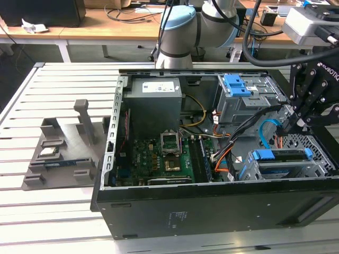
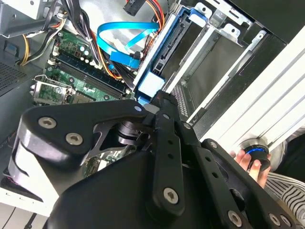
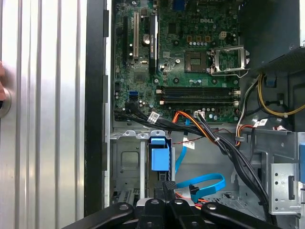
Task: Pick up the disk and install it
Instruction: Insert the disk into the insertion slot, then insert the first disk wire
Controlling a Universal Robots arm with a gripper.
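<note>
The disk, grey metal in a bright blue bracket, sits on edge in the drive cage at the corner of the open computer case on the exterior view's right. Its blue bracket end shows in both wrist views. My gripper hangs just above the cage, tilted down toward the disk. In both wrist views the gripper has its fingers drawn together, tips right by the blue bracket end, with nothing seen between them.
A curled blue flat cable and bundled wires lie beside the cage. The motherboard and grey power supply take up the case's other half. A grey fixture stands on the slatted table. A person's hand rests on a blue-ringed button.
</note>
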